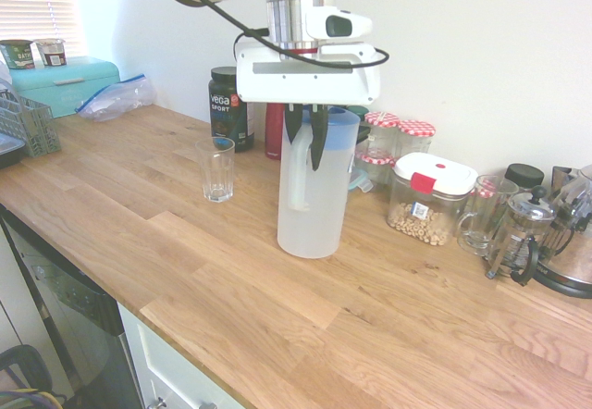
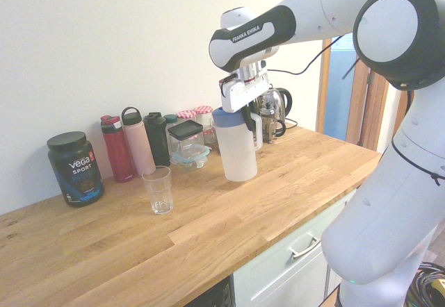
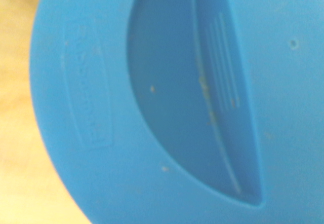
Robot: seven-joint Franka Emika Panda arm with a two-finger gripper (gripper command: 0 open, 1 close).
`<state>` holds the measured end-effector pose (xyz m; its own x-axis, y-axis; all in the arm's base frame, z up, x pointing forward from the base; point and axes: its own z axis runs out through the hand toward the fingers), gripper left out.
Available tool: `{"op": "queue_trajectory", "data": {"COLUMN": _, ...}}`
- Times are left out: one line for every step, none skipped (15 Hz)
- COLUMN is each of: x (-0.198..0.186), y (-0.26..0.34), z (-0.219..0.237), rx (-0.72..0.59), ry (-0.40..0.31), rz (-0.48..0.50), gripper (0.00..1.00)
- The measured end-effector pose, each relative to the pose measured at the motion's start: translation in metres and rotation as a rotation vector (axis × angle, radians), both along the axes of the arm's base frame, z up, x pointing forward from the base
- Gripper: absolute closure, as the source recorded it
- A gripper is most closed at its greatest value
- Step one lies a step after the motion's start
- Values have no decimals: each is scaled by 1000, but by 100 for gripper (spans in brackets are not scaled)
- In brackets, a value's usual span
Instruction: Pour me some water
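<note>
Frosted-white plastic makes up the jug [image 1: 313, 196], which is held upright over the wooden tabletop [image 1: 388, 316], its blue lid [image 3: 152, 102] filling the wrist view. The water inside is barely visible through the wall, so its level cannot be read. The pincer [image 1: 306, 141] points straight down over the jug's top; its dark fingers are closed together and hang in front of the upper wall at the side handle [image 1: 297, 173]. They pinch the handle's top. The drinking glass [image 1: 218, 168] stands empty to the left of the jug, near but apart.

My judgement: the step in hand is moving the gripped jug to set it down. A sound grip should sit high on the handle, firm enough that the full weight does not swing. The jug should come down upright, clear of the jars [image 1: 398, 136] behind. Tilting should be slow, spout over the glass centre, since the glass is narrow and light.
</note>
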<state>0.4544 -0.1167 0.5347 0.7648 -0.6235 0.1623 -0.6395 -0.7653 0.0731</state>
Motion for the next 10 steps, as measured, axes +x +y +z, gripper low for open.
{"op": "queue_trajectory", "data": {"x": -4, "y": -5, "z": -1, "rx": 2, "ry": -39, "rz": -34, "gripper": 100}}
{"op": "queue_trajectory", "data": {"x": -9, "y": -10, "z": -1, "rx": 2, "ry": -77, "rz": -68, "gripper": 100}}
{"op": "queue_trajectory", "data": {"x": -15, "y": -16, "z": -1, "rx": 1, "ry": -114, "rz": -103, "gripper": 100}}
{"op": "queue_trajectory", "data": {"x": -20, "y": -22, "z": 0, "rx": 2, "ry": -147, "rz": -141, "gripper": 100}}
{"op": "queue_trajectory", "data": {"x": -25, "y": -27, "z": -2, "rx": 4, "ry": -156, "rz": -167, "gripper": 100}}
{"op": "queue_trajectory", "data": {"x": -28, "y": -30, "z": -5, "rx": 17, "ry": -146, "rz": -181, "gripper": 100}}
{"op": "queue_trajectory", "data": {"x": -31, "y": -33, "z": -8, "rx": 31, "ry": -134, "rz": -191, "gripper": 100}}
{"op": "queue_trajectory", "data": {"x": -33, "y": -36, "z": -10, "rx": 38, "ry": -122, "rz": -197, "gripper": 100}}
{"op": "queue_trajectory", "data": {"x": -35, "y": -40, "z": -11, "rx": 40, "ry": -113, "rz": -203, "gripper": 100}}
{"op": "queue_trajectory", "data": {"x": -37, "y": -43, "z": -12, "rx": 40, "ry": -109, "rz": -207, "gripper": 100}}
